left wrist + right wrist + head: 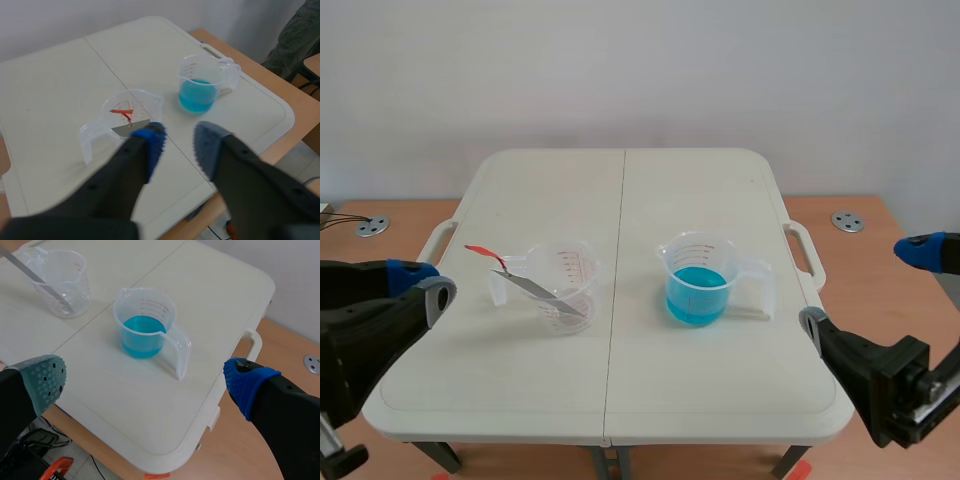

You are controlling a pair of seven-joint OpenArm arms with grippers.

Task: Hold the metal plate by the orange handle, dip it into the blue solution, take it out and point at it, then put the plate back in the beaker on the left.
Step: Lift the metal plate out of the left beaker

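A clear beaker [565, 285] stands left of the table's middle seam. In it leans the grey metal plate [542, 291], its orange handle [480, 250] sticking out over the rim to the left. A second beaker [698, 290], right of the seam, holds the blue solution [696, 296]. My left gripper [420, 285] hangs nearly closed at the table's left edge, apart from the plate. Seen from the left wrist, the gripper [180, 147] is above and short of the beaker [127, 117] with the handle [121, 111]. My right gripper [145, 382] is wide open, short of the blue beaker [145, 327].
The white folding table [620, 190] sits on a wooden surface with round metal discs [847, 221] at both sides. The blue beaker's handle [758, 285] points right. Dark green cloth [300, 35] shows beyond the table's corner in the left wrist view.
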